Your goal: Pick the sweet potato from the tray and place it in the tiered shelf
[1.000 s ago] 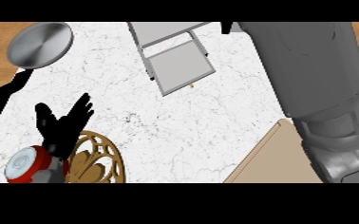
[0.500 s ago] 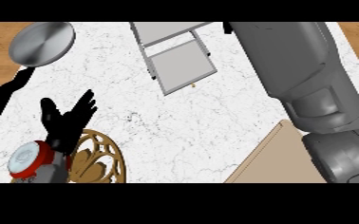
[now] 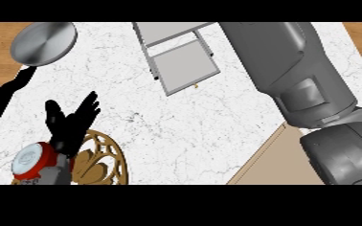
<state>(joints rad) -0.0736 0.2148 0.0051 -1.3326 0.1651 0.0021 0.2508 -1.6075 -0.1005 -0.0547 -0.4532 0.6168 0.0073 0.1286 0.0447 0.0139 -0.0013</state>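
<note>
Now, left hand (image 3: 71, 122) at lower left of the shelf (image 3: 180, 57), fingers spread wide, holding nothing, over the gold tray's (image 3: 106, 160) edge. Right forearm (image 3: 293, 72) just right of the shelf, hand out of view. Pan (image 3: 44, 43) well left of the shelf. Sweet potato: can't tell where.

Bright, even light — faint shadows, no glare.

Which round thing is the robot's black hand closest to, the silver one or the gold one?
The gold patterned round piece. The left hand shows right beside its upper edge at the lower left, while the plain silver round pan sits farther away in the top left corner.
</note>
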